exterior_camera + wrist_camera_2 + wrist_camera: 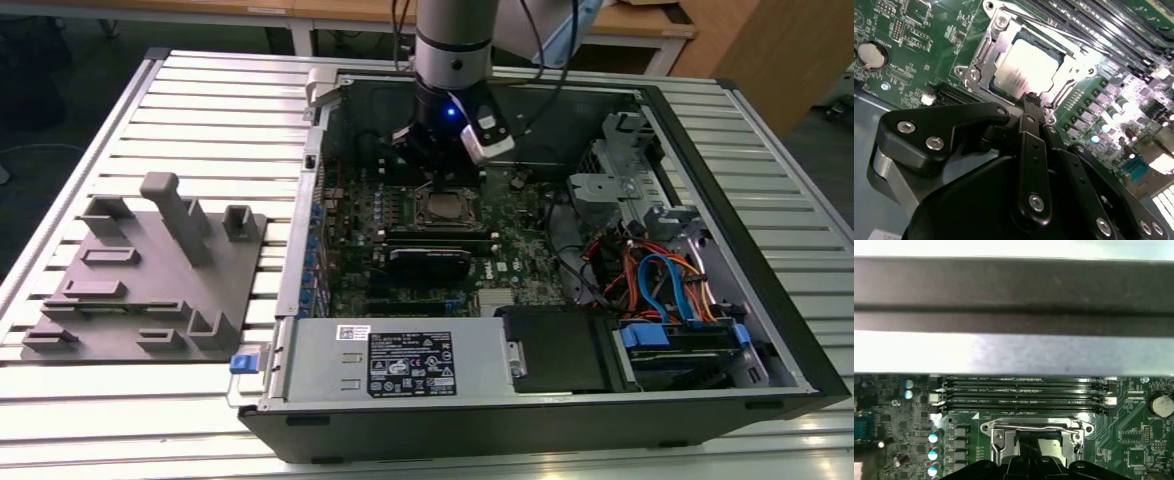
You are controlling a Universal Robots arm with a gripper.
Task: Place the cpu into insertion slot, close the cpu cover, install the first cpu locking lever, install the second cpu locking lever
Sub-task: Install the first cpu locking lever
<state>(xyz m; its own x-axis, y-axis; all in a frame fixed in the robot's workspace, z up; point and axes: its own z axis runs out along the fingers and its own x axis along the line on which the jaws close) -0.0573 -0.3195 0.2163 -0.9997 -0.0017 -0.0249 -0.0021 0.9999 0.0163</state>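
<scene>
Arm: upright over the far part of the open computer case, wrist pointing straight down at the motherboard.
Pincer: clenched, fingers drawn together to one narrow tip in the second wrist view. The tip is at the edge of the cpu cover; I cannot tell whether it touches.
Cpu: flat in its slot, its silver top showing through the cover's cut-out.
Cpu cover: down flat around the chip.
Locking lever: wire rod lying along the cover's side nearest the memory slots.
Case: on its side on the slatted counter, toward the exterior view's right edge.
Grey fixture plate: near the counter's opposite edge.
</scene>
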